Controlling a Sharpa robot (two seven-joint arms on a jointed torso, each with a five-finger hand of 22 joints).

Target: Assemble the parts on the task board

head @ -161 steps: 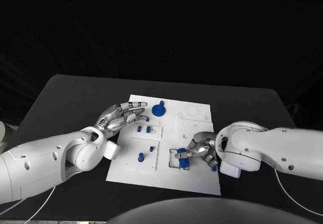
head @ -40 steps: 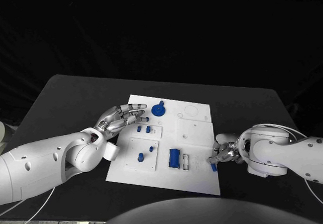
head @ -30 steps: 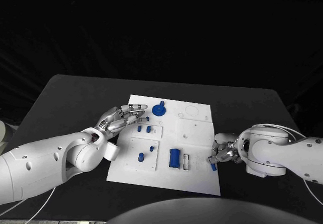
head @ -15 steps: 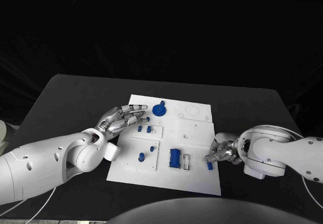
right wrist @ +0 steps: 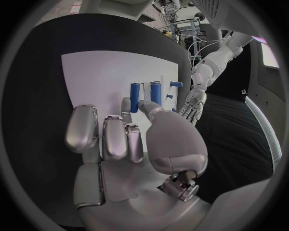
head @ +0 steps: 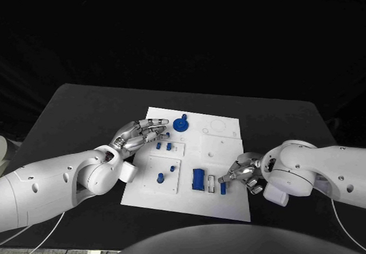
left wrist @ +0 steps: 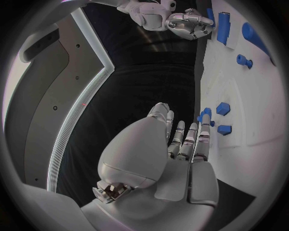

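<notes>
A: What is the right hand (head: 243, 175) doing?

B: It sits over the near right part of the board (head: 221, 151), fingers bunched, and it pinches a small blue part (head: 223, 188) between the thumb and a finger. In the right wrist view the part (right wrist: 135, 91) stands at the tip of that finger, with the other fingers (right wrist: 102, 134) curled beside it.

A: Where is the part relative to the slots?

B: Just right of a longer blue block (head: 198, 179), which stands in the slot area near the board's front edge. A thin white slot (head: 211, 184) lies between the two. Whether the held part touches the board I cannot tell (the fingers cover its upper end).

A: And the left hand (head: 139, 134)?

B: It holds nothing. Its fingers are loosely extended and slightly apart, lying at the board's left edge near the far corner, with the fingertips (left wrist: 206, 118) right beside two small blue pegs (head: 163, 145). I cannot say whether they press the board.

A: What else stands on the board?

B: A round blue knob (head: 179, 125) at the far side, just beyond the left hand's fingertips. Nearer, in a square recessed panel on the left half, a blue pin (head: 159, 178) and a smaller blue piece (head: 172, 169). The far right part of the board carries white raised outlines, among them a ring (head: 217, 126).

A: Anything in the way?

B: The right forearm (head: 315, 175) lies over the table (head: 77, 112) off the board's right edge; the left arm crosses the table's near left side.
</notes>
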